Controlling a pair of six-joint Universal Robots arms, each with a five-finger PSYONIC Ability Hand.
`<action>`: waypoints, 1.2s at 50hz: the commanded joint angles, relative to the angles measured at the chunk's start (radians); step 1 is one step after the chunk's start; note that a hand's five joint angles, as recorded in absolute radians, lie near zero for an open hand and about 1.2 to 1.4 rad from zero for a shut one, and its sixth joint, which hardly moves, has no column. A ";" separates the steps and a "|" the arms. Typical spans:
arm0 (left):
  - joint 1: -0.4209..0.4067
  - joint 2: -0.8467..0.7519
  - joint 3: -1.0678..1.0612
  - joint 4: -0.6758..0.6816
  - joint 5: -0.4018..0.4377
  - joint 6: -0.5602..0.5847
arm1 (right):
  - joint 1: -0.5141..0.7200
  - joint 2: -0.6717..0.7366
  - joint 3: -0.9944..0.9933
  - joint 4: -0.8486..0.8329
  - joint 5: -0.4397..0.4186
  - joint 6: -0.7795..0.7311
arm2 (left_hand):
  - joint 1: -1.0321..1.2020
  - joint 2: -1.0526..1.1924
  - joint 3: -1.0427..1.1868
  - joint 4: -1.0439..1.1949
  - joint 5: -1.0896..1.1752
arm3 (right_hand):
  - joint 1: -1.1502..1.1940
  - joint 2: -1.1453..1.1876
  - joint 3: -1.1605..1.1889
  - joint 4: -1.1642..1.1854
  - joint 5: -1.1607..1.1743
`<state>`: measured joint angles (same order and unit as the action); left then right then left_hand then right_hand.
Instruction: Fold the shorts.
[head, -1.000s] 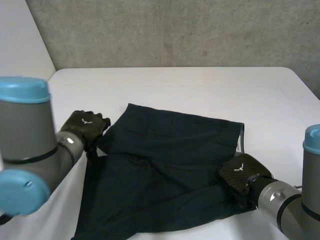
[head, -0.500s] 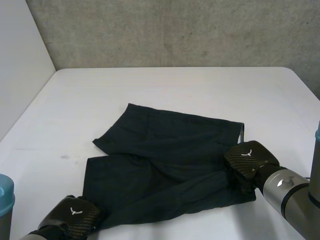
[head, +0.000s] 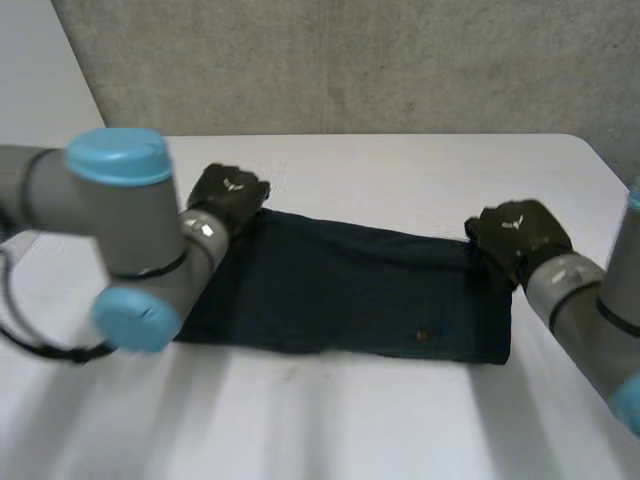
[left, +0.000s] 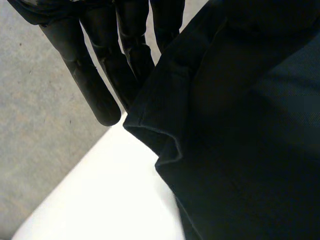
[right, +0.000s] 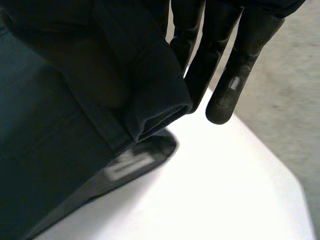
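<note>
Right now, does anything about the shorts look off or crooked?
The shorts lie folded into a long band, fairly tidy. At the corner by the right hand, the lower layer with its label pokes out past the top layer, so the edges there don't match.

Grey arms reach forward; the black left hand (head: 228, 190) and black right hand (head: 515, 232), fingers straight, each pinch a far corner of the dark cloth shorts (head: 340, 285).
</note>
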<state>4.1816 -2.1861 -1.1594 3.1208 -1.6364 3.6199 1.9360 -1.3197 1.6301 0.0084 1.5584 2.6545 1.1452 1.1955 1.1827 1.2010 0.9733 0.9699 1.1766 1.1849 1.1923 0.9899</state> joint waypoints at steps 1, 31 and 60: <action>0.002 -0.348 0.430 -0.005 0.006 0.045 | 0.000 0.256 -0.222 -0.061 0.117 -0.051 | 0.251 0.201 0.214 0.195 0.248 | 0.426 0.220 0.211 0.204 0.232; -0.028 -0.138 0.144 0.104 -0.016 0.103 | -0.066 0.096 -0.087 -0.159 0.055 0.145 | -0.971 -1.021 -1.008 -1.026 -0.973 | -0.795 -1.002 -1.010 -1.018 -0.990; 0.068 0.169 -0.411 0.114 0.063 -0.227 | -0.149 0.177 0.231 -0.373 -0.026 0.144 | -0.971 -1.021 -1.008 -1.026 -0.973 | 0.426 0.220 0.211 0.204 0.232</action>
<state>4.2495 -2.0294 -1.5586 3.2349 -1.5723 3.3886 1.8214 -1.1548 1.8750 -0.3450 1.4942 2.8626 0.1892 0.2037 0.2133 0.2052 0.0467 0.8289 1.0212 1.0106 1.0117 0.7798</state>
